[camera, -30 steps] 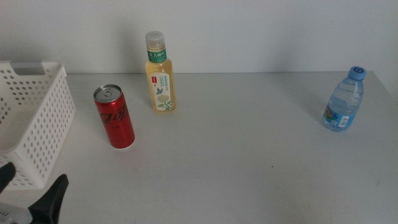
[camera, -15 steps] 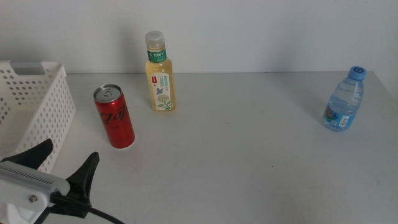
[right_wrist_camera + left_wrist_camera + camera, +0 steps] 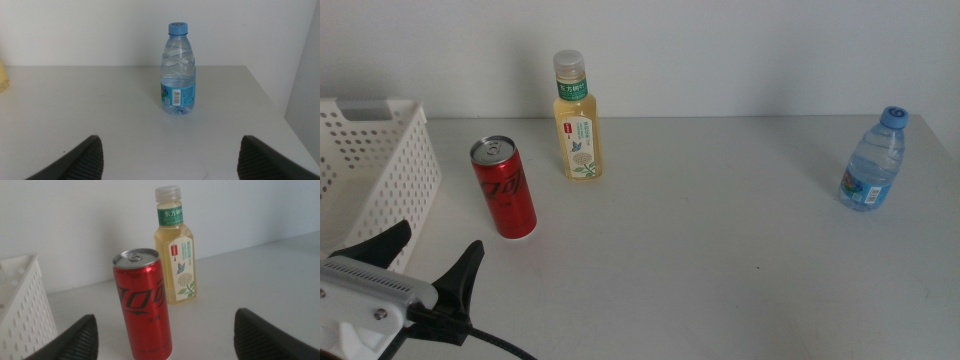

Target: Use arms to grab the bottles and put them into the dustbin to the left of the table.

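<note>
Nothing is in the white basket [image 3: 380,170] yet, as far as the part in view shows. It sits at the far left of the middle view, and what we can see of it looks empty. All three drinks stand up on the bench [image 3: 720,260], so the whole job is left to do.

Going left to right in the middle view: the left claw [image 3: 428,258] is at the bottom left, just in front of the basket. It is wide open and holds nothing. It touches nothing. The red soda can [image 3: 504,187] stands a little past it, and in the left wrist view the can [image 3: 143,304] sits between the two jaws but farther off. I think this can is the first one to grab.

The yellow tea bottle [image 3: 577,120] stands just behind and to the right of the can. The small water bottle [image 3: 873,160] is far off at the right edge.

The right claw [image 3: 170,165] is not in the middle view. Its own camera shows it wide open and empty, pointing at the water bottle [image 3: 178,70].
</note>
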Motion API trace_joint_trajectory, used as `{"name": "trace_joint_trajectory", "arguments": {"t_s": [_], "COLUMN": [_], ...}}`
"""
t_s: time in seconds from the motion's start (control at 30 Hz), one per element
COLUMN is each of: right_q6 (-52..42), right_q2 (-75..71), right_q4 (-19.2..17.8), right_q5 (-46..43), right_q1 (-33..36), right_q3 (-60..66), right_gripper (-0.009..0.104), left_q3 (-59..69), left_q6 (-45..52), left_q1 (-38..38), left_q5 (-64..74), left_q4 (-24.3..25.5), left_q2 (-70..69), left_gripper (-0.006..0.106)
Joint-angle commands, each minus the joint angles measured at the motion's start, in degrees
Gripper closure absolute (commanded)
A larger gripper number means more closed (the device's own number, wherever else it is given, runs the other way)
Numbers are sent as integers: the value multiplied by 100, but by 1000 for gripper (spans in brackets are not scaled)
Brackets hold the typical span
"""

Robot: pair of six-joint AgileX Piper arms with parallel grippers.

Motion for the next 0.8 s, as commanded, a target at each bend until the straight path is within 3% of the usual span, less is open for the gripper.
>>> {"name": "trace_joint_trajectory", "arguments": {"t_s": [0.0,0.77], "right_q6": [-65,-65], "right_q2": [-123,-123], "right_q4": [-45,-45], "right_q5": [-461,-461], "right_q1": [-30,-30], "right_q3": [-54,-54], "right_gripper": [1,1], "left_q3": [35,-1718], "left_q6": [-118,-374], "left_q1": [-36,-36], "left_q5": [-577,-678], "left_q4": [-90,-41], "left_q2": [46,2305], "left_gripper": [8,8]}}
